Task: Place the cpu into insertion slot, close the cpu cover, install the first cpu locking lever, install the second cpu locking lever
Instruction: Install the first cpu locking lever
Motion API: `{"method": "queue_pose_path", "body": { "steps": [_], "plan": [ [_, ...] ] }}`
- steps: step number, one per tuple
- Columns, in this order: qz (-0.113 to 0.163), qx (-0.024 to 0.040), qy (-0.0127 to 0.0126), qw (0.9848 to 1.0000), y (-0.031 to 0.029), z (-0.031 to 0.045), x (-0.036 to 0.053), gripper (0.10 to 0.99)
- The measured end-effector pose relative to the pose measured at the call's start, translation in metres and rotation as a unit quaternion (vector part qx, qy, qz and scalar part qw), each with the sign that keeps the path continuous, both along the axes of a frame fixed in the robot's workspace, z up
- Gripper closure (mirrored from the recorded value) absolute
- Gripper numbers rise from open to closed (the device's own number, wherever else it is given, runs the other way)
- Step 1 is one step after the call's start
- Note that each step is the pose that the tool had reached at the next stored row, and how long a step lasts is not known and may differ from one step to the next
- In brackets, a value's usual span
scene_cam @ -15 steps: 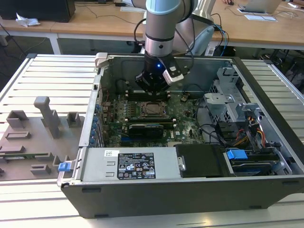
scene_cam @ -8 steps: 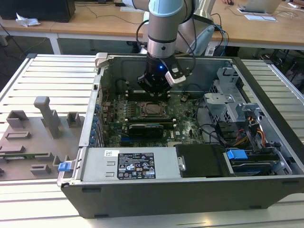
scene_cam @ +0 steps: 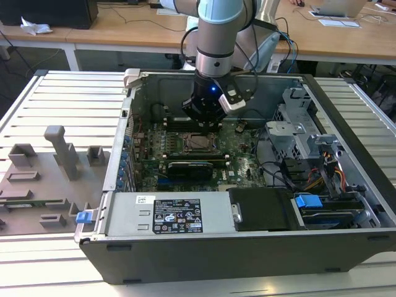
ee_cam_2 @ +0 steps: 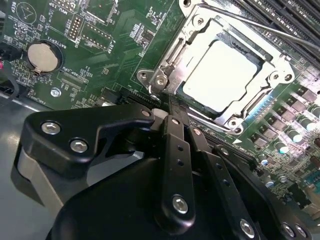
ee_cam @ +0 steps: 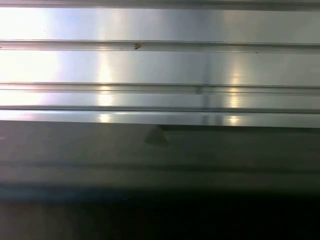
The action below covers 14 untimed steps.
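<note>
A ribbed metal table [scene_cam: 68, 93] stands in a room with wooden desks [scene_cam: 117, 28] behind it. On the table lies an open computer case [scene_cam: 247, 247], and beside it, on the exterior view's left, a grey fixture plate [scene_cam: 37, 185] with several holders. The arm [scene_cam: 218, 31] reaches down into the case, over the green circuit board [scene_cam: 241, 161].

In the second wrist view the gripper [ee_cam_2: 176, 111] has its black fingers [ee_cam_2: 175, 150] pressed together, with nothing seen between them. Their tips are just beside the corner of the insertion slot [ee_cam_2: 165, 82], possibly touching its metal edge; the contact is hard to judge from this angle.

The cpu [ee_cam_2: 220, 75] sits inside the slot, its pale face up. The cpu cover [ee_cam_2: 272, 55] lies flat around the chip. 1 thin lever [ee_cam_2: 260, 25] runs along the far side of the slot. A round coin battery [ee_cam_2: 41, 56] is on the board, well apart from the slot.
</note>
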<state>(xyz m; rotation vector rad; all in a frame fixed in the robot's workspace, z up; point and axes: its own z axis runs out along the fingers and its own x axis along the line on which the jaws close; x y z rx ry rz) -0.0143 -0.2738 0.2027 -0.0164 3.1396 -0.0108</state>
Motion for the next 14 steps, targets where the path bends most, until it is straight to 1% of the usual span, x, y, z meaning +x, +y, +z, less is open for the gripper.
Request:
{"method": "queue_pose_path", "body": {
  "steps": [2, 4, 5, 7, 11, 12, 14],
  "plan": [
    [0.000, -0.0002, 0.0003, 1.0000, -0.0001, 0.0064, 0.0000, 0.980],
    [0.000, -0.0005, 0.0003, 1.0000, -0.0004, 0.0105, -0.0001, 0.980],
    [0.000, -0.0003, 0.0003, 1.0000, -0.0009, 0.0109, -0.0002, 0.980],
    [0.000, -0.0005, 0.0002, 1.0000, -0.0043, 0.0111, -0.0006, 0.980],
    [0.000, -0.0005, 0.0002, 1.0000, -0.0172, 0.0111, -0.0017, 0.980],
    [0.000, -0.0005, 0.0002, 1.0000, -0.0234, 0.0111, -0.0022, 0.980],
    [0.000, -0.0005, 0.0002, 1.0000, -0.0298, 0.0111, -0.0028, 0.980]
  ]
}}
